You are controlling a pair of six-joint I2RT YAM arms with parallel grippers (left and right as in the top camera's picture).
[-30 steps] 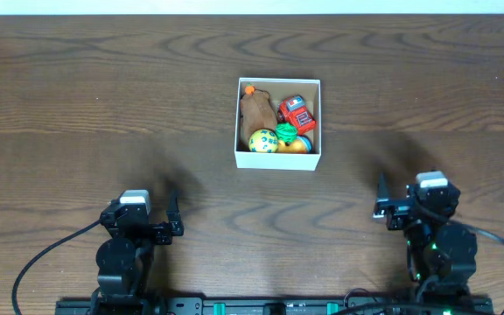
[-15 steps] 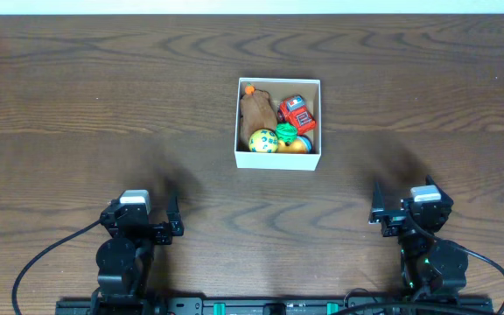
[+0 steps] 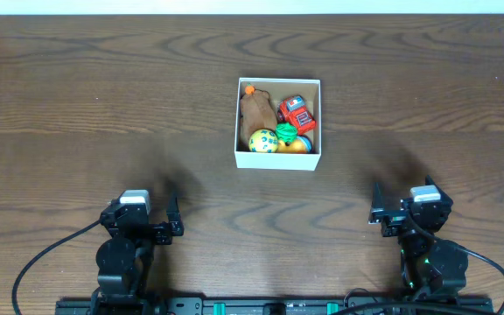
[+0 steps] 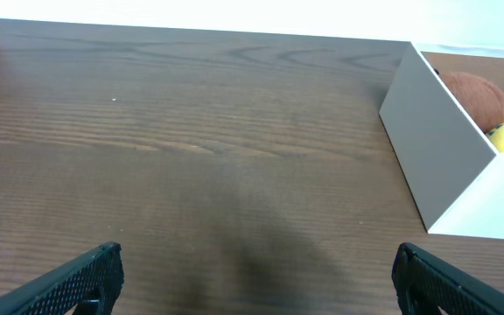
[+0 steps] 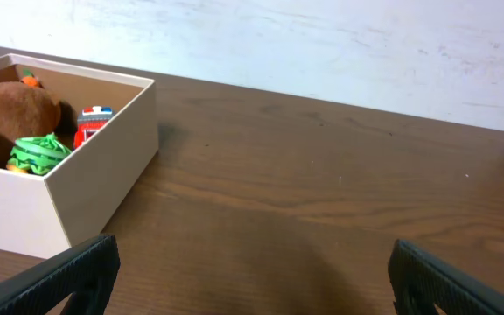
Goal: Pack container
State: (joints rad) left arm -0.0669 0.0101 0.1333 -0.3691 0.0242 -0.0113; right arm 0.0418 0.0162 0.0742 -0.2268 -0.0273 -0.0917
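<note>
Left gripper, right gripper: both wide open, holding nothing.

A dark wood-grain table meets a pale wall at its far edge.

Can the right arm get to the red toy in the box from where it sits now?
Probably yes. The right hand is open and empty, bare table lies between it and the container, which has no lid, and the red toy sits uncovered on its right side.
</note>
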